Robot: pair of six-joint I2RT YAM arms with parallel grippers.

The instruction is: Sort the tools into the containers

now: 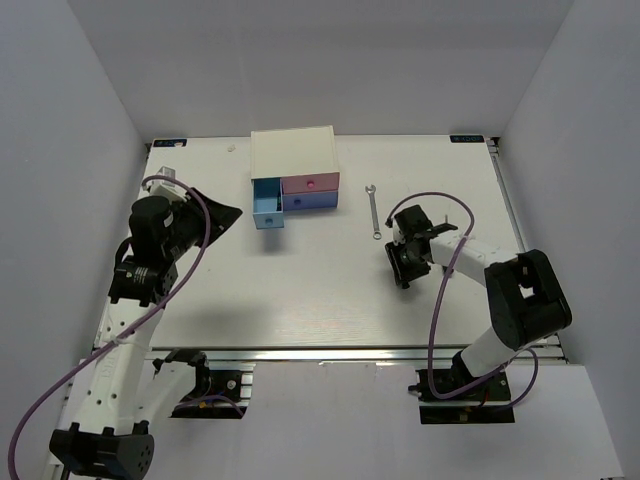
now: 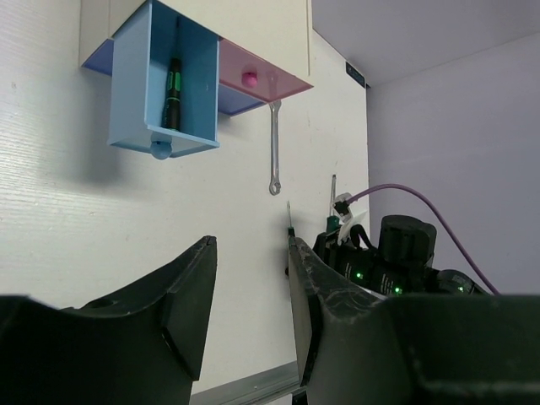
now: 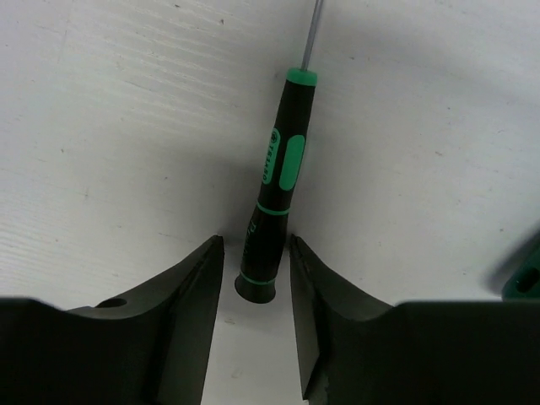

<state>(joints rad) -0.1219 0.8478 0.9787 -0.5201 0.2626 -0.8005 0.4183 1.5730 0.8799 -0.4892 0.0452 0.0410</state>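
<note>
The white cabinet (image 1: 293, 158) stands at the table's back. Its light blue drawer (image 1: 268, 212) is pulled out, and the left wrist view shows a dark-handled screwdriver (image 2: 172, 84) lying in this drawer (image 2: 135, 76). The pink drawer (image 1: 311, 184) and periwinkle drawer (image 1: 312, 201) are shut. The silver wrench (image 1: 373, 211) lies right of the cabinet and also shows in the left wrist view (image 2: 274, 148). My right gripper (image 3: 256, 253) is open, its fingers either side of the butt of a black-and-green screwdriver (image 3: 274, 190) lying on the table. My left gripper (image 2: 251, 249) is open and empty, left of the cabinet.
A green piece (image 3: 523, 274) shows at the right edge of the right wrist view. Thin screwdriver shafts (image 2: 332, 198) stick out beside the right arm (image 2: 396, 253) in the left wrist view. White walls enclose the table on three sides.
</note>
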